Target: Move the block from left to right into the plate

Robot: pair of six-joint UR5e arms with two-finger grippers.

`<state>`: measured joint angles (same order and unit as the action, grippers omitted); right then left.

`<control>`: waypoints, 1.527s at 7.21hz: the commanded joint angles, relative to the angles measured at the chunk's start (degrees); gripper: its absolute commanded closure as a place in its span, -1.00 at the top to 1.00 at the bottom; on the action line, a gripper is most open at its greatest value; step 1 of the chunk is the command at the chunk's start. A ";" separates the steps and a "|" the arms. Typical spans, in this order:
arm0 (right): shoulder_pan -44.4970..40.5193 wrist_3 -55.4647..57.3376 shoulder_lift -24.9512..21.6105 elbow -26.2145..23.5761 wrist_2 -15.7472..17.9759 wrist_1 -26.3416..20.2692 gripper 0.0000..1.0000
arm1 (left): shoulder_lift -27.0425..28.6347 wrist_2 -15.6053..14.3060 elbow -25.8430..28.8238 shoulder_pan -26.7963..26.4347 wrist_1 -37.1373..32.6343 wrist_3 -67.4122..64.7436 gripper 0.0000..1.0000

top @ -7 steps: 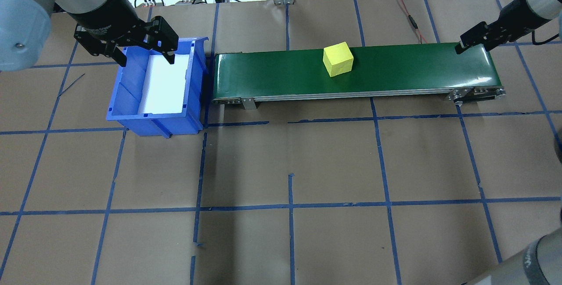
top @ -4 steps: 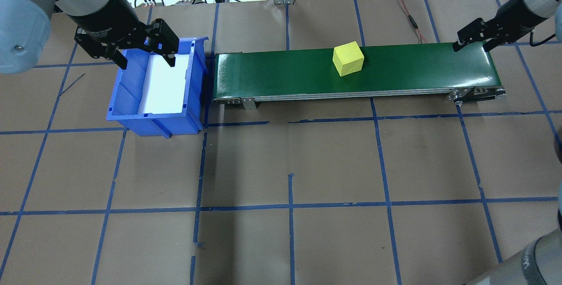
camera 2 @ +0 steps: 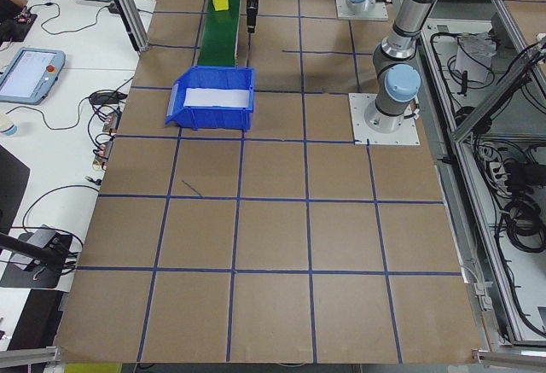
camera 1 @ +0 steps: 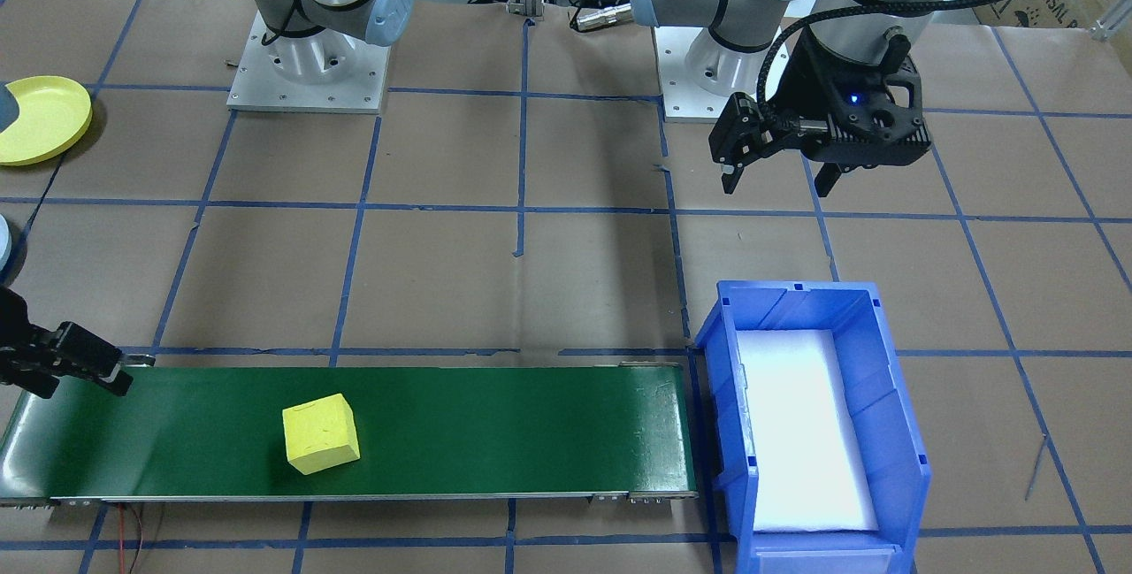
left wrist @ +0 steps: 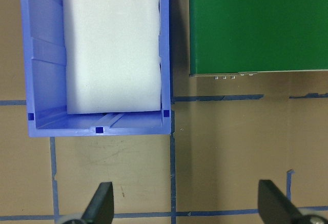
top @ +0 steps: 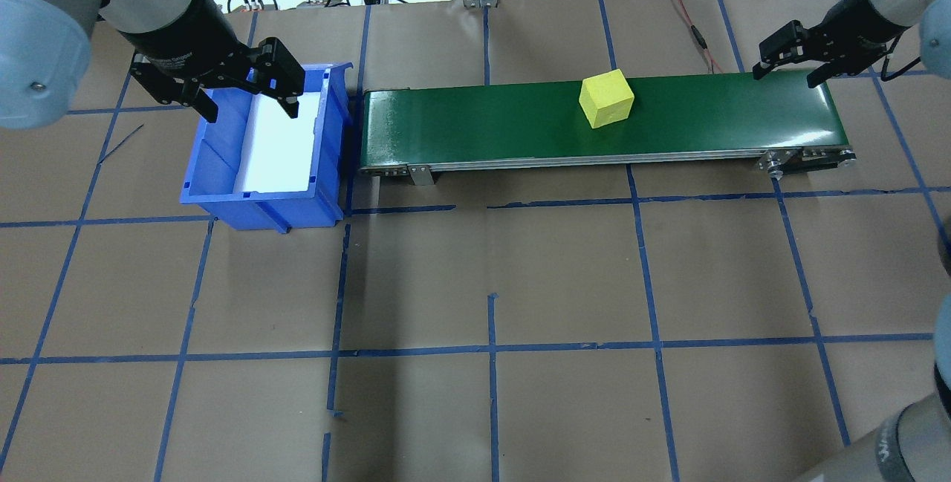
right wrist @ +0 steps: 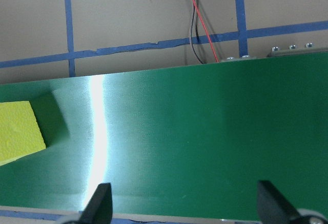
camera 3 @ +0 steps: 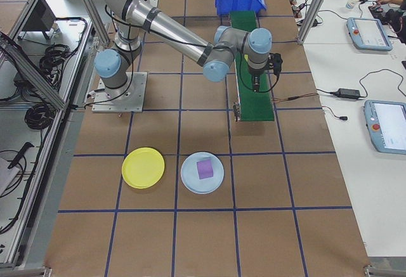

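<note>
My left tool (camera 1: 776,178) hangs spread above the desk (camera 1: 531,273) behind the blue bin (camera 1: 893,432), the yellow block (camera 1: 320,434) rides the green belt (camera 1: 495,432), and my right tool (camera 1: 88,363), half cropped, seems open.

My overhead and front cameras face each other, sharing the long green conveyor belt (top: 602,122); wrist cameras look straight down, close.

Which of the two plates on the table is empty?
The yellow plate is empty. The pale blue plate beside it already holds a purple block.
</note>
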<state>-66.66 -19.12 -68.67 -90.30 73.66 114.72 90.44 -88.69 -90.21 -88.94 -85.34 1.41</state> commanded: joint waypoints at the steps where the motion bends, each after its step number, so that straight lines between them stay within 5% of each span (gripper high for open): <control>1: -0.48 0.05 0.11 -0.14 -0.10 0.06 1.00 | 0.00 0.01 -0.14 0.00 -0.09 0.00 1.00; 11: -0.49 0.13 0.20 -1.28 -0.80 0.24 1.00 | 0.09 0.62 -0.31 -0.09 -0.62 -0.09 1.00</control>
<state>-67.15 -19.02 -68.53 -91.72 72.90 114.90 90.51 -88.17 -90.41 -89.02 -85.95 1.33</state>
